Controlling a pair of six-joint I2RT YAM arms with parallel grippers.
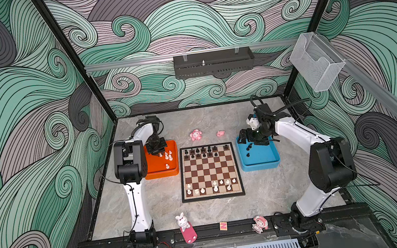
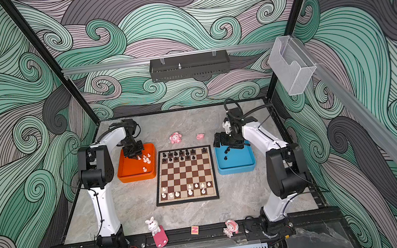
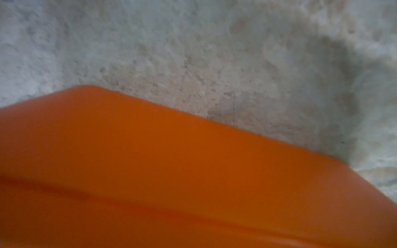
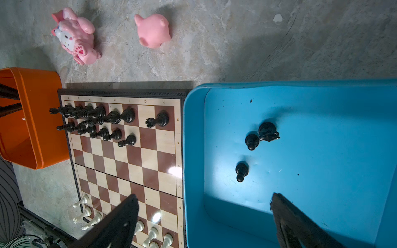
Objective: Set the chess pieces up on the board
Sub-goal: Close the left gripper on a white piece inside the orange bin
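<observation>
The board [image 1: 209, 171] lies mid-table. Black chess pieces [image 1: 204, 151] mostly fill its far two rows, with several white ones [image 1: 215, 186] on the near rows. More white pieces [image 1: 168, 156] stand in the orange tray [image 1: 162, 173]. My left gripper [image 1: 160, 153] points down into that tray beside them, and its jaws are hidden. The left wrist view shows only the tray wall [image 3: 150, 161] and the table. My right gripper [image 4: 204, 206] hangs open and empty over the blue tray [image 4: 322, 90], straddling its rim nearest the board. Two black pawns [image 4: 251, 141] and a knight [image 4: 268, 132] stand inside.
Two pink figurines [image 1: 195, 135] [image 1: 220, 133] lie behind the board. On the front rail are a white rabbit on a pink base [image 1: 183, 223], a small letter block [image 1: 223, 225] and a pink doll [image 1: 259, 224]. The trays flank the board closely.
</observation>
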